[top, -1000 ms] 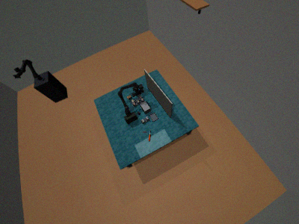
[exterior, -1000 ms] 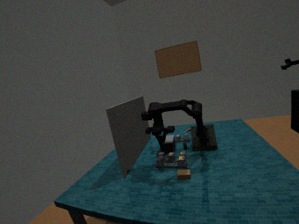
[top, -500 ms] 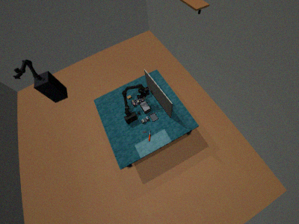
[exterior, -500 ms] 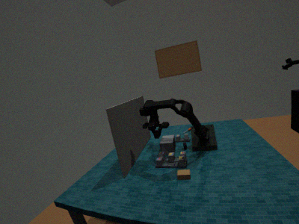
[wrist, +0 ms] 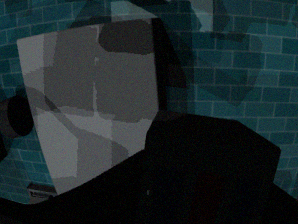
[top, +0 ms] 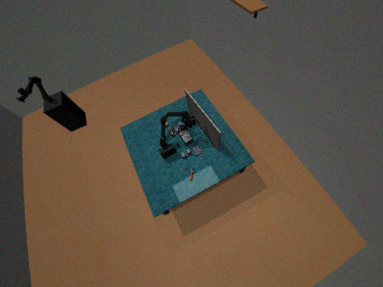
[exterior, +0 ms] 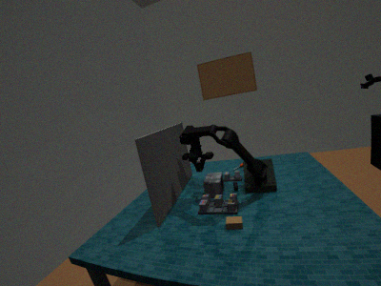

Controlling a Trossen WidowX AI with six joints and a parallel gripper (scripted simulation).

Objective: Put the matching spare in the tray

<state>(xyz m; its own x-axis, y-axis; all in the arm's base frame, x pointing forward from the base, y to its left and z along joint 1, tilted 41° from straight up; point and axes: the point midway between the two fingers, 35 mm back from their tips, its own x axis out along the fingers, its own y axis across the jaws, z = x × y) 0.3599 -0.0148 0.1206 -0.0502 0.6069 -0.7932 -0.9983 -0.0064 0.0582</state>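
Counter [top: 144, 139] [exterior: 295, 229] [wrist: 240, 107] bears unit [top: 186, 137] [exterior: 213, 183] [wrist: 100, 85], mid-frame in top view. End effector [top: 190, 122] [exterior: 199, 167] [wrist: 192, 167] pinched on spare, above unit. Tray [top: 197, 150], likely, just below unit in top view. Carry high, lower level, release once seated.

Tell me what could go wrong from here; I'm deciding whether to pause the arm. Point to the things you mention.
The gripper [exterior: 199, 168] is shut on something too dark to identify, so a wrong spare might go unnoticed. It hangs high above the teal table [exterior: 295, 229], so a slip could mean a hard drop. The upright grey panel [top: 203, 120] [exterior: 164, 172] stands close by; a sideways swing might knock it.
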